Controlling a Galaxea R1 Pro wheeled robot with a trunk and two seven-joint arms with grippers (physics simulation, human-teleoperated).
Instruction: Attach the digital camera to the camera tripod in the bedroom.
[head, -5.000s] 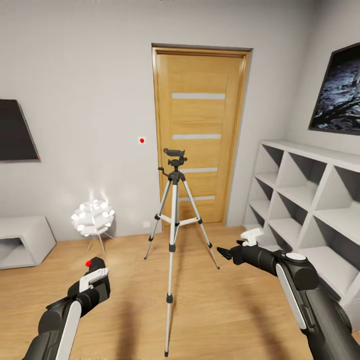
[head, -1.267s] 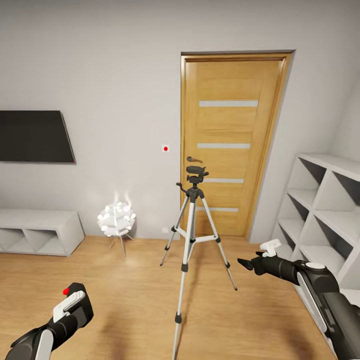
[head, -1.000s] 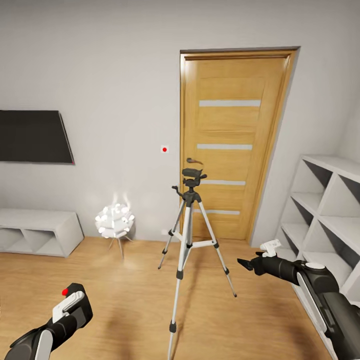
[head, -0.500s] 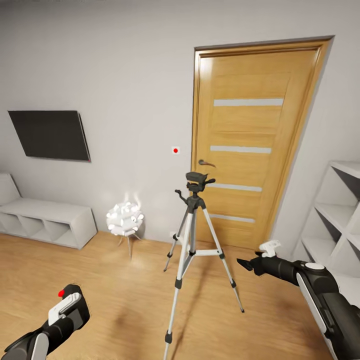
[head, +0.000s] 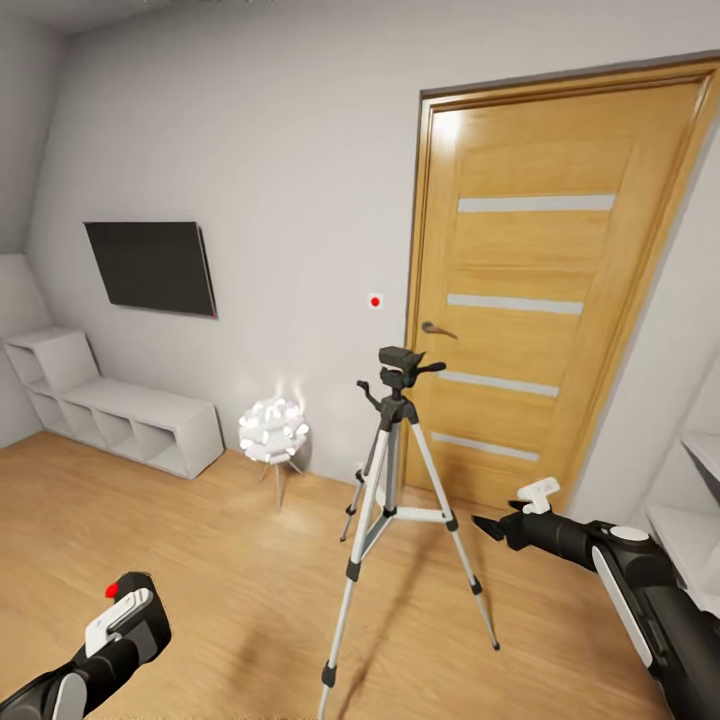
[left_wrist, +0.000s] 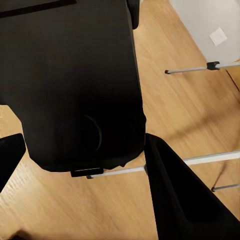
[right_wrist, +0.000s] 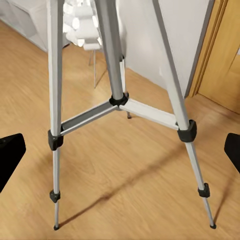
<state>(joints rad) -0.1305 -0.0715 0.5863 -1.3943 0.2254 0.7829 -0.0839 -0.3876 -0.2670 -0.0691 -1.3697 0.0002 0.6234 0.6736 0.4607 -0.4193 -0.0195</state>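
Note:
The camera tripod (head: 398, 362) stands on the wood floor in front of the wooden door, silver legs spread and nothing on its black head. In the left wrist view, the matte-black digital camera (left_wrist: 80, 75) sits between the fingers of my left gripper (left_wrist: 82, 155), which is shut on it. Tripod legs (left_wrist: 200, 159) show beyond it. In the head view my left gripper (head: 125, 615) hangs low at the left, well short of the tripod. My right gripper (head: 490, 527) is open just right of the legs. It looks at the tripod's brace (right_wrist: 117, 100) with nothing between its fingers (right_wrist: 10, 157).
A wooden door (head: 540, 300) is behind the tripod. A white ball-shaped floor lamp (head: 272, 432) stands left of it, by the wall. Along the same wall as the door, at the left, run a low white shelf unit (head: 130, 420) and a dark wall screen (head: 152, 266). White cube shelves (head: 690, 500) are at the right edge.
The whole view has swung left and moved closer to the tripod: the shelves have slid out to the right and the low unit has come into view. The left arm has moved down and left, the right arm slightly right.

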